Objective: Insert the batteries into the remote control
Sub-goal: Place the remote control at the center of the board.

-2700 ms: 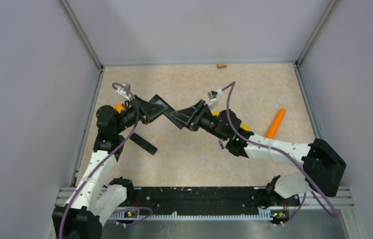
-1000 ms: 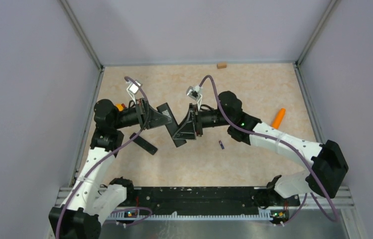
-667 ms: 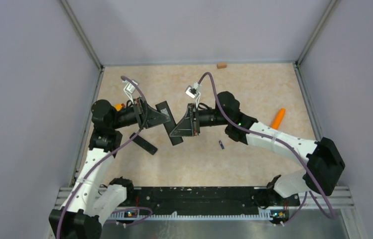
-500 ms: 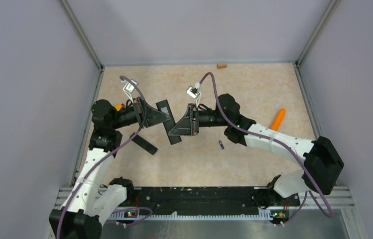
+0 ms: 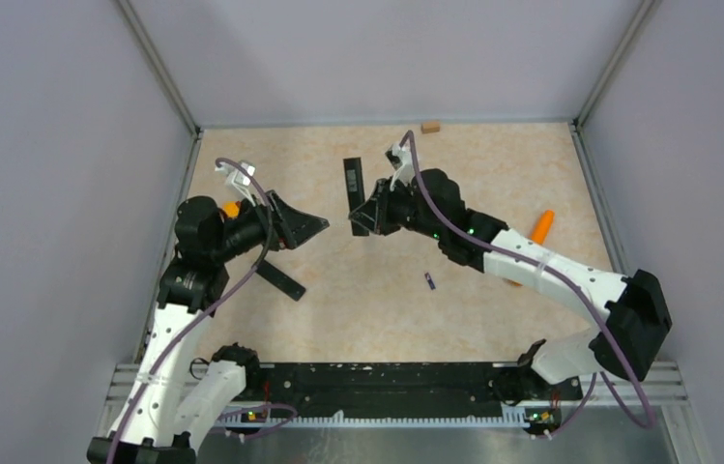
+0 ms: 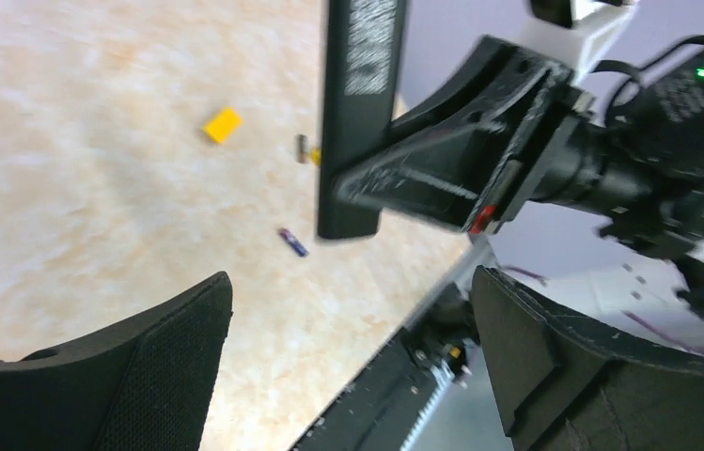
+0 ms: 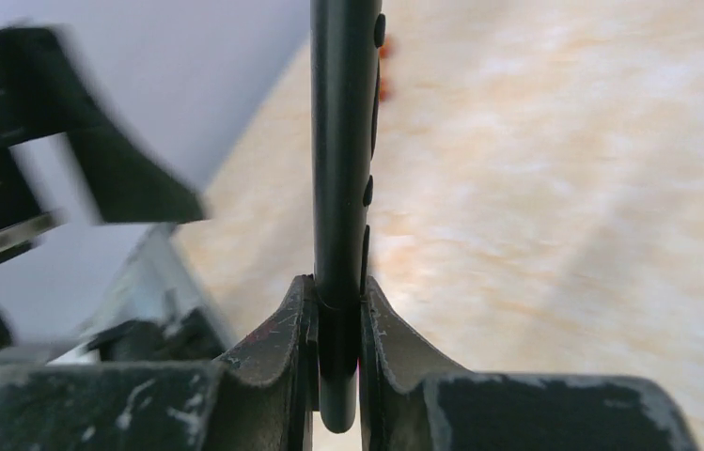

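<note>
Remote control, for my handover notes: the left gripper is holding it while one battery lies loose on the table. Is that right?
No: the right gripper is holding the remote control, clamped on its end, as the right wrist view shows; the left gripper is open and empty. One battery does lie loose on the table.

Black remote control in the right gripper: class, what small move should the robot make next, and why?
Probably carry the remote control to the back right with the right gripper, away from the open, empty left gripper. The right gripper is shut on the slim black remote control, holding it up, and neither gripper holds a battery yet.
</note>
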